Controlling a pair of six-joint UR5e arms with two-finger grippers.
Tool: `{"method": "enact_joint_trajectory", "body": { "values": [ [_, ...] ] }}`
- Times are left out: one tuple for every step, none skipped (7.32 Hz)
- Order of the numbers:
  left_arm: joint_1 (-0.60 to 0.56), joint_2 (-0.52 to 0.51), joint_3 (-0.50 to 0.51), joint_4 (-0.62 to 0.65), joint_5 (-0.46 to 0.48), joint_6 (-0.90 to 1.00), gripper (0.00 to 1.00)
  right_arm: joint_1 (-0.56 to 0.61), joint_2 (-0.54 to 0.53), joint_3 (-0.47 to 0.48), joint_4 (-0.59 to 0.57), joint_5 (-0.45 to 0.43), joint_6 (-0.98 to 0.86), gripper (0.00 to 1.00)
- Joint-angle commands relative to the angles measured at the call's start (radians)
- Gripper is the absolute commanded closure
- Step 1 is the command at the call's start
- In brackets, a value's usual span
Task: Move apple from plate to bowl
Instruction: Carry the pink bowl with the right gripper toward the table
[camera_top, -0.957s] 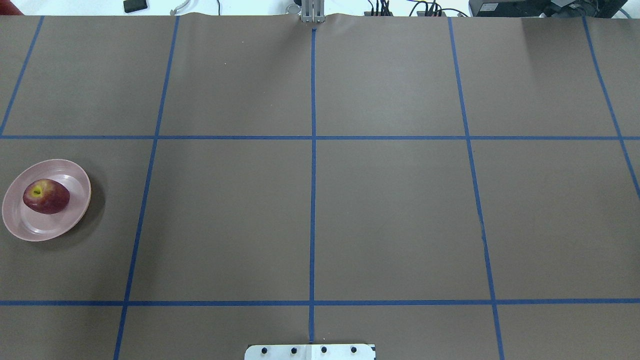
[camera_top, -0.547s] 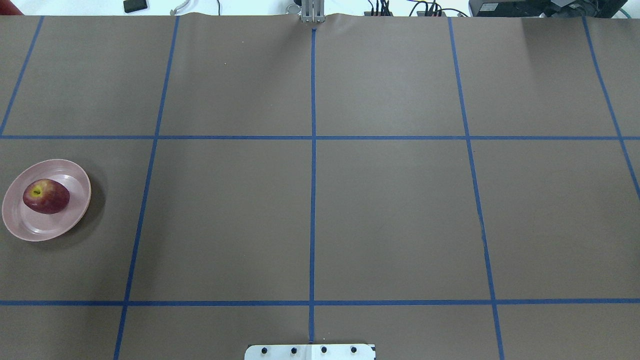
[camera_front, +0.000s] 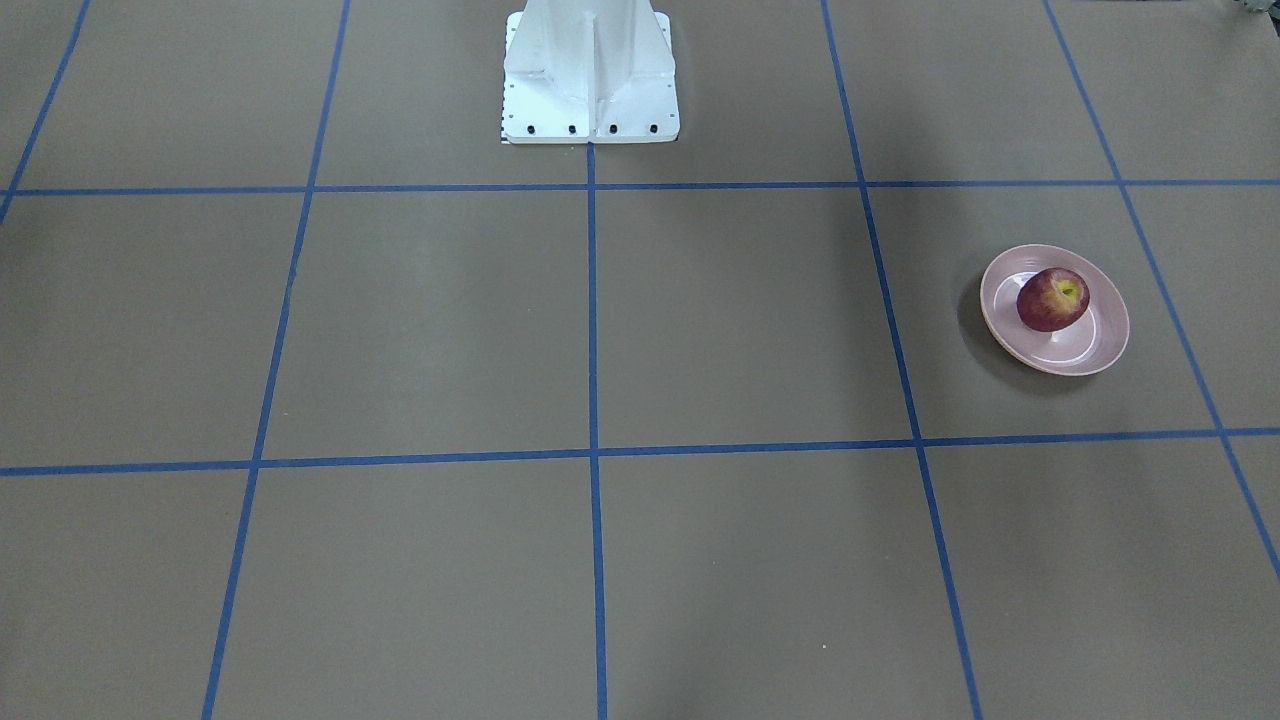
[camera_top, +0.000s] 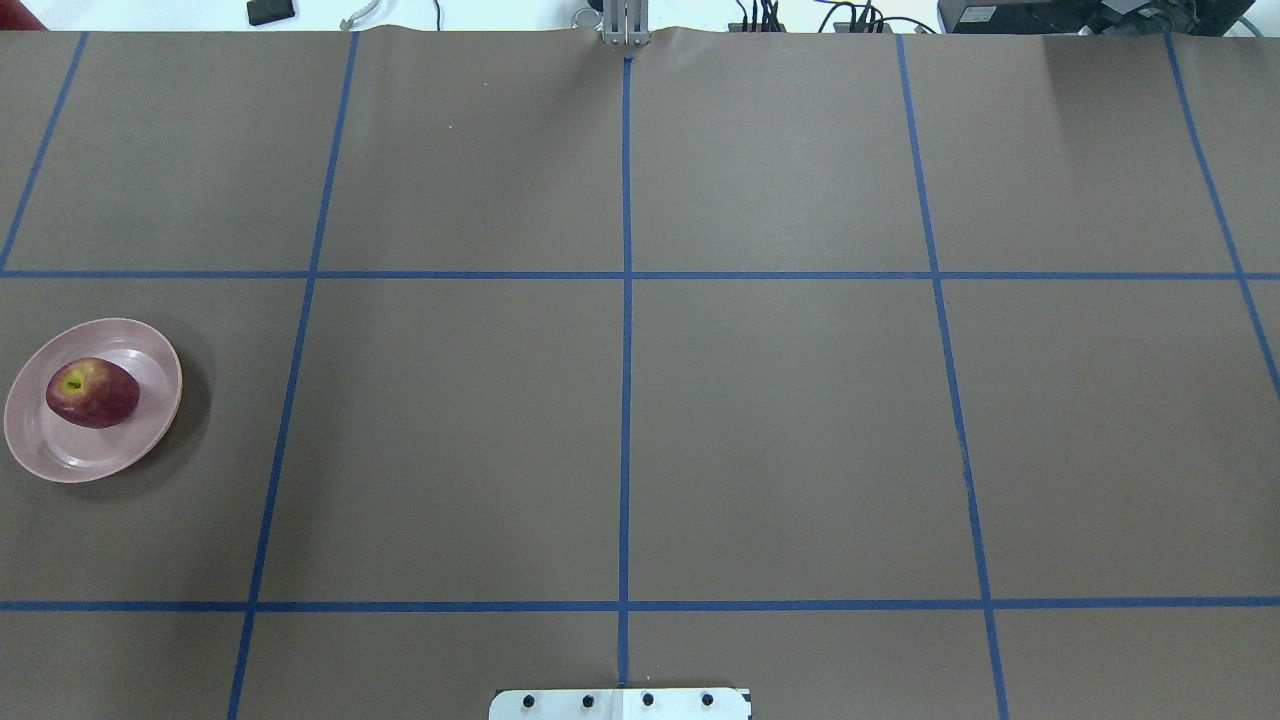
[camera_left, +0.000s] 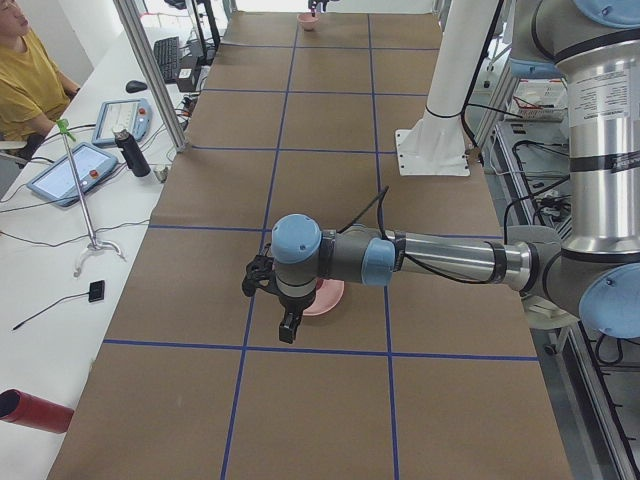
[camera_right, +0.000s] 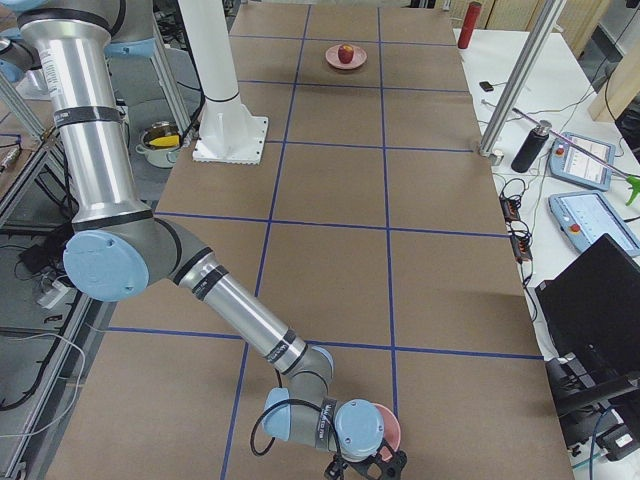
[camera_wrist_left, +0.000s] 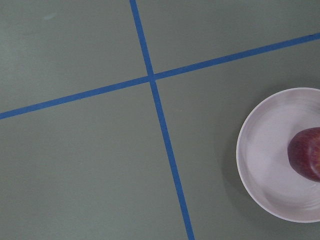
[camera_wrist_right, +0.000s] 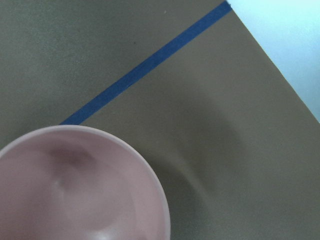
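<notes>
Though half offscreen, apple (camera_wrist_left: 306, 154) on plate (camera_wrist_left: 260, 150)

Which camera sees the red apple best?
The overhead exterior view: the apple shows whole, stem hollow up, on the plate. The front-facing view shows it whole too. Exterior right shows it tiny; the left wrist view cuts it off; exterior left and right wrist do not show it.

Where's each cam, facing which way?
Front: across table, faces base; plate, apple.
Overhead: behind base, looks forward-down; its edge shows.
Left: left end, along table; left arm near.
Right: right end; right arm near.
Left wrist: down on plate; no jaws.
Right wrist: down on bowl; no jaws.
Shared: front, overhead show apple on plate.
</notes>
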Motion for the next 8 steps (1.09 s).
{"method": "enact_joint_trajectory", "body": {
  "values": [
    [0.000, -0.004, -0.004, 0.000, 0.000, 0.001, 0.02, 0.000, -0.002, 0.000, -0.001, 0.007, 0.099, 0.21],
    [0.000, -0.004, -0.004, -0.009, 0.000, 0.001, 0.02, 0.000, -0.002, 0.000, -0.001, 0.007, 0.119, 0.26],
    [0.000, -0.004, 0.001, -0.029, 0.002, -0.002, 0.02, 0.000, -0.005, -0.002, -0.002, 0.006, 0.120, 0.29],
    [0.000, -0.003, -0.001, -0.034, 0.002, -0.004, 0.02, 0.000, -0.007, -0.006, -0.002, 0.004, 0.121, 0.40],
    [-0.002, -0.003, -0.002, -0.034, 0.002, -0.002, 0.02, 0.000, -0.009, -0.009, -0.004, 0.004, 0.134, 0.47],
    [-0.002, -0.003, -0.004, -0.034, 0.005, -0.001, 0.02, -0.003, -0.009, -0.008, -0.002, 0.004, 0.171, 0.71],
    [-0.002, -0.004, -0.004, -0.035, 0.006, -0.001, 0.02, -0.005, -0.009, -0.008, -0.002, 0.004, 0.173, 1.00],
    [-0.002, -0.004, -0.006, -0.036, 0.006, 0.001, 0.02, -0.006, -0.009, -0.002, -0.002, 0.003, 0.173, 1.00]
  ]
}}
